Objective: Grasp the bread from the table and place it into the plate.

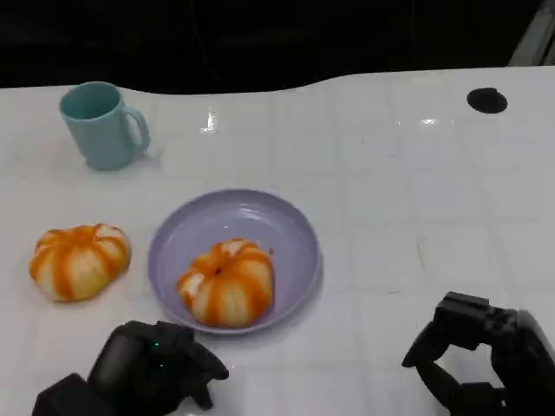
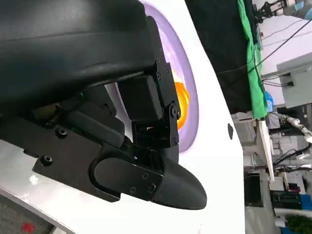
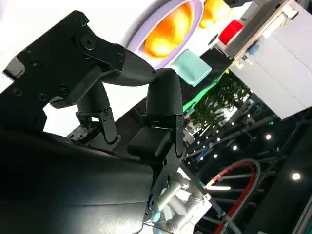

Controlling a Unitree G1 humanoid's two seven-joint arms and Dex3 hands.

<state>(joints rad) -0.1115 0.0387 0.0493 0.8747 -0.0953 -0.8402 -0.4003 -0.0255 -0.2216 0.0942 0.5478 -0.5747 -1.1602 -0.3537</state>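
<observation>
At the far left of the white table [image 1: 416, 199] stands a pale blue mug [image 1: 101, 124], upright, its handle turned toward the right. Nearer the robot and still on the left lies a round orange-and-cream loaf of bread [image 1: 79, 260], resting on the bare tabletop, just beside the plate but not touching it. Below it, at the near edge, sits the left hand [image 1: 156, 368] — its fingers curled in with nothing in them, close to the plate's near rim.

In the middle is the lilac plate [image 1: 286, 230], and inside it a second loaf [image 1: 227, 282] of the same striped kind, lying toward the plate's near-left side (the left wrist view catches a sliver of its orange against the rim).

Toward the right, the right hand [image 1: 477, 360] hovers over bare table, well apart from the plate, fingers bent and closed together, holding nothing. Far back on the right — a small black spot [image 1: 486, 100] on the table.
</observation>
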